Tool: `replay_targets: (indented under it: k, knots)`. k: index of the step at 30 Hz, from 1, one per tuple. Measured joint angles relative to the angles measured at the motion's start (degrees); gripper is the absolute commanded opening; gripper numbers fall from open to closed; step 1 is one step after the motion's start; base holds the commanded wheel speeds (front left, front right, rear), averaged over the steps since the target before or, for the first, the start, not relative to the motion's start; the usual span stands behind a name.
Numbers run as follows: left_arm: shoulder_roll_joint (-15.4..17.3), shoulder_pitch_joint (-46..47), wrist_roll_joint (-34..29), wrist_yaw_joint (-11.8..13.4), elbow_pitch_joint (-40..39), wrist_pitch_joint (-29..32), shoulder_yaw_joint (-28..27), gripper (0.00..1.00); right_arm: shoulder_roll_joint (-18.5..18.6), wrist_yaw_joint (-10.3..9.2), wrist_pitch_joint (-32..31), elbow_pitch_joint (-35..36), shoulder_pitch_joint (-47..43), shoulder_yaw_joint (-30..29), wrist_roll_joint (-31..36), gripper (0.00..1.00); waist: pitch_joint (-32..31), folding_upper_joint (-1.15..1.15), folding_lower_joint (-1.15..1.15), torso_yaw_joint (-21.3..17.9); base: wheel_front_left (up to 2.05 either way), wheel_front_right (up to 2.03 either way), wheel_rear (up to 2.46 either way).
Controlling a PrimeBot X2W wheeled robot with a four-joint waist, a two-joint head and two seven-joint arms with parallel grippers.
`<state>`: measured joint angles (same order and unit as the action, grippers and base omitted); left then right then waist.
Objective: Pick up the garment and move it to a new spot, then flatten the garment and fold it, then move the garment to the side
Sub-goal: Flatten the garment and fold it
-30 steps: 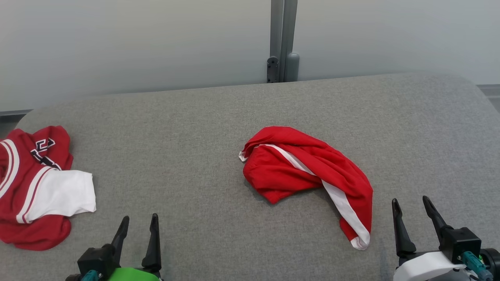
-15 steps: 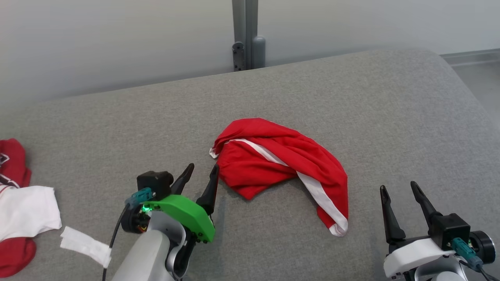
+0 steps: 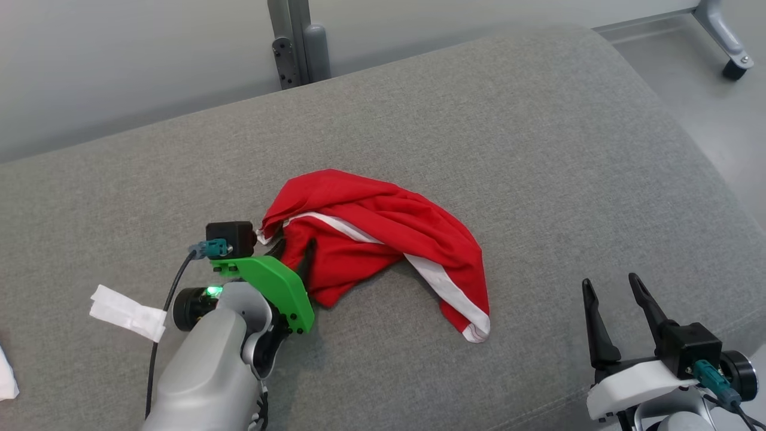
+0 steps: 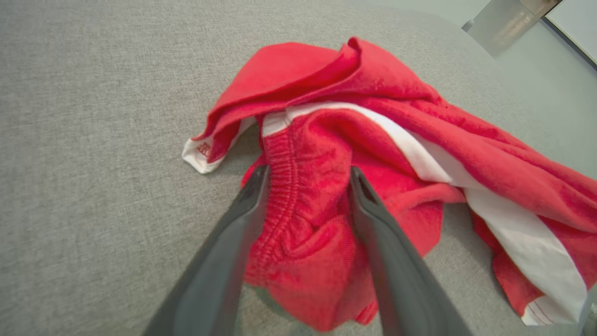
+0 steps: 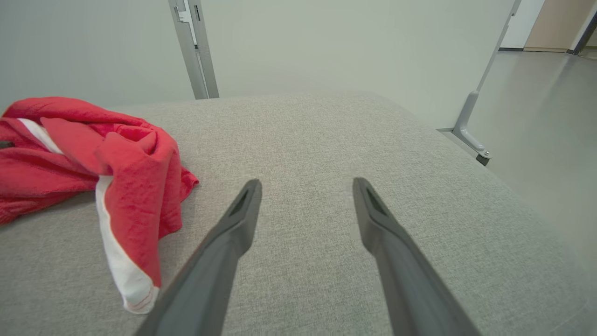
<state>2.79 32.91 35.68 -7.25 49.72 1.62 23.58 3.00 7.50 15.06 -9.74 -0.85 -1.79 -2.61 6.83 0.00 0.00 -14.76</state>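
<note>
Far left: white edge of another garment on grey fabric-covered counter (image 3: pixel 538 149). Then left pincer (image 4: pixel 308 172), spread wide astride the elastic waistband (image 4: pixel 280 186) of crumpled red garment with white stripe (image 3: pixel 383 227), mid-counter. Far right: right pincer (image 3: pixel 613 286) released, empty, clear of the cloth.

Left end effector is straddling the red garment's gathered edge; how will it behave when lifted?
Probably floppy: the red garment lies in soft crumpled folds, so it should hang limp below the left end effector. Likely light, being thin cloth. Its white-striped end lies far from the grip point and may drag across the grey cushion.
</note>
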Motion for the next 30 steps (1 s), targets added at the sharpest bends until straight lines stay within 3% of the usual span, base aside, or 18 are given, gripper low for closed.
replay_targets:
  k: [9,17,23,29,30]
  knots:
    - [0.91,5.44,-1.03,-0.05,-1.97,-5.03,1.19,0.00,-0.10,0.00,0.00,-0.04,-0.13,-0.73,-0.23,1.00,0.26,0.00,0.00,1.48,0.00,0.00,0.00]
    - [4.22,7.28,-6.53,0.24,-12.03,-8.04,4.91,0.00,-0.13,0.00,0.00,-0.08,-1.06,-1.22,-0.22,1.00,-1.50,0.00,0.00,4.44,0.00,0.00,0.00]
    - [10.18,-5.92,-11.09,3.36,-24.13,-11.96,8.14,0.00,-0.12,0.00,0.00,0.10,-3.15,-2.26,-0.34,1.00,-2.61,0.00,0.00,6.98,0.00,0.00,0.00]
    - [13.49,-21.19,-12.20,3.55,-30.30,-15.94,10.04,0.02,-0.14,0.00,0.00,0.04,-3.91,-2.47,-0.70,1.00,-2.55,0.00,0.00,10.18,0.00,0.00,0.00]
    - [13.40,-23.00,-11.98,2.96,-30.67,-16.38,10.21,0.11,-0.15,0.00,0.00,0.03,-3.91,-2.42,-0.54,1.00,-2.46,0.00,0.00,10.76,0.00,0.00,0.00]
